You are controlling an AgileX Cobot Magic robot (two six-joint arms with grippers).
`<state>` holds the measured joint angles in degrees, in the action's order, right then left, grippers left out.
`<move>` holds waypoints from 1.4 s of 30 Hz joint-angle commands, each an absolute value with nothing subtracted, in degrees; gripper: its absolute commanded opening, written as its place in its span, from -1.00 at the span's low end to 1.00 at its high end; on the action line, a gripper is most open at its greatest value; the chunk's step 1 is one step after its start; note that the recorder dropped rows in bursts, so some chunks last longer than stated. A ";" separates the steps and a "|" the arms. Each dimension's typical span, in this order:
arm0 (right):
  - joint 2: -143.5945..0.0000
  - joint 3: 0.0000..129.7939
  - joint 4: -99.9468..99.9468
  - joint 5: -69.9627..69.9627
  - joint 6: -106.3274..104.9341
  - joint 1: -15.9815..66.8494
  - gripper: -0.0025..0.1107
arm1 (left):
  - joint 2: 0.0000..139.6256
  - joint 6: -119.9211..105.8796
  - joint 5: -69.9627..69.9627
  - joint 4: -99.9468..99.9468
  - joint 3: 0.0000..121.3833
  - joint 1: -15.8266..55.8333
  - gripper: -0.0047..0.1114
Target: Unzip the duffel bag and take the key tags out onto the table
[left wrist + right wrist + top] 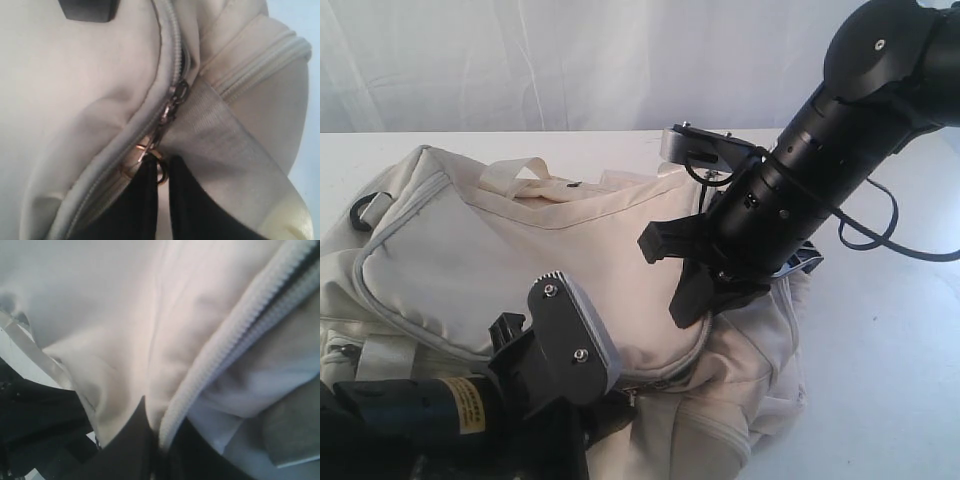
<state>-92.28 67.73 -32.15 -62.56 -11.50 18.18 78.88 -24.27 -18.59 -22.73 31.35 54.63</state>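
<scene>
Your left gripper [160, 167] pinches the zipper pull ring [149, 152] and your right gripper [159, 440] clamps the duffel bag [470, 260] beside the zipper [172, 45], so unzipping and removing the key tags are not yet done.

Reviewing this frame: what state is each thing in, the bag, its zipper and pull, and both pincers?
duffel bag: lying slumped on the table, opened only a little.
zipper: parted along a short stretch beside the pull.
zipper pull: stretched out, its ring pinched.
left pincer: shut on the zipper pull.
right pincer: shut on a fold of the duffel bag beside a zipper.
key tags: not in view.
</scene>
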 commanded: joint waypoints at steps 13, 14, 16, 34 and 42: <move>-92.06 67.44 -31.78 -62.40 -11.73 18.22 -0.90 | 71.94 -30.94 -3.70 -22.23 31.49 54.15 -0.92; -91.95 67.44 -31.15 -62.40 -11.73 18.22 -0.90 | 71.94 -30.94 -2.21 -22.23 31.49 52.93 -0.92; -91.43 67.44 -30.26 -62.61 -11.73 18.22 -0.90 | 71.82 -30.94 -0.68 -22.23 31.49 50.18 -0.92; -88.58 67.44 -16.82 -61.45 -6.18 14.66 -0.90 | 56.25 -15.04 20.35 -2.09 31.49 31.96 -0.92; -88.58 67.44 -16.82 -60.63 -6.18 14.66 -0.90 | 49.18 4.08 35.79 19.60 34.17 31.98 -0.92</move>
<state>-89.19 67.73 -20.20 -61.57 -6.21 15.46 51.42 -3.02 27.66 10.96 32.69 32.25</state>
